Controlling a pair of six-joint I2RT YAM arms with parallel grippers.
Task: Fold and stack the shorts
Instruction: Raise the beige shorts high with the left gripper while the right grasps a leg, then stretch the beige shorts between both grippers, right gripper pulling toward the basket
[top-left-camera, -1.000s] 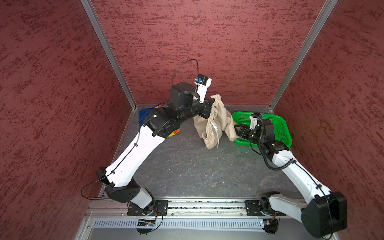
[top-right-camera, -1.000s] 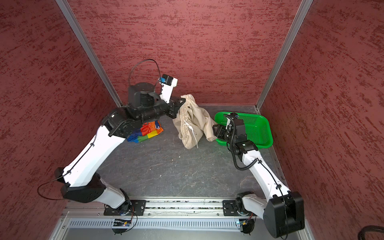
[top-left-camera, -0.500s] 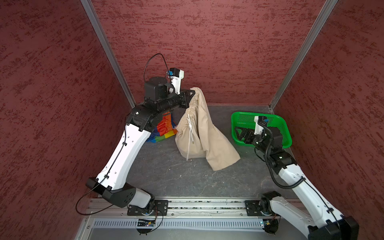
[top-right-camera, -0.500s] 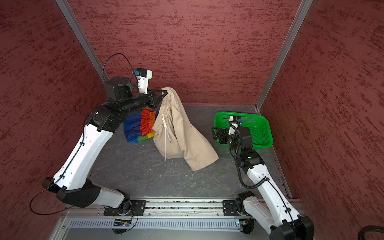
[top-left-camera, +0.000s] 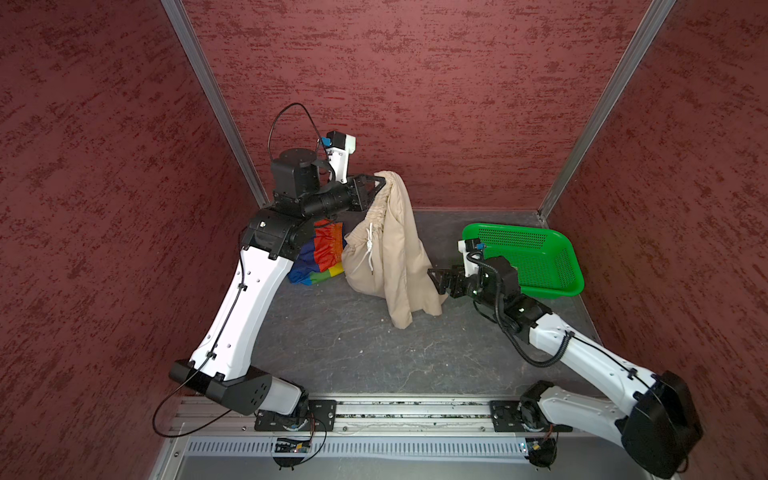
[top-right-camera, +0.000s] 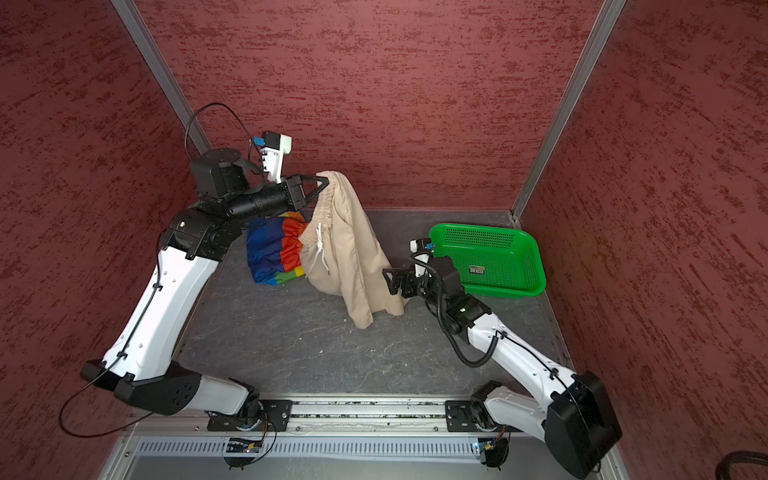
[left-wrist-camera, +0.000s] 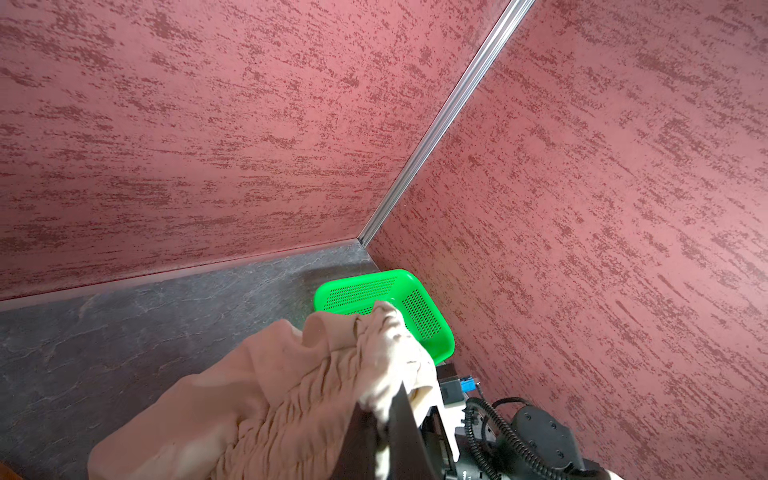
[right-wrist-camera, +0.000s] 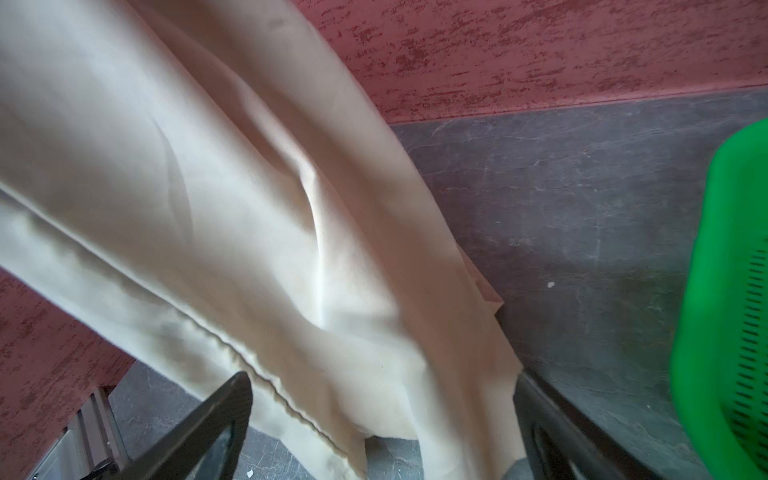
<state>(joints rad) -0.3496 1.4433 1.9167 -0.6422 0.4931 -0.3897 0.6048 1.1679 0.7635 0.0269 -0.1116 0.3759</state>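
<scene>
Since half a second ago your left gripper (top-left-camera: 380, 183) has shifted to the left; its jaws stay pinched tight on the gathered waistband of the beige shorts (top-left-camera: 395, 257). The shorts hang straight down from the jaws to the table (top-left-camera: 332, 340), the loose leg now drawn in narrower. The rainbow shorts (top-left-camera: 322, 253) lie crumpled on the table under that gripper's wrist. Your right gripper (top-left-camera: 436, 282) has come left from the green basket (top-left-camera: 511, 239), now to its right, to the hanging leg. Its jaws gape fully wide, gripping nothing. In the right wrist view the leg's hem hangs between the fingers (right-wrist-camera: 216, 415), contact unclear.
</scene>
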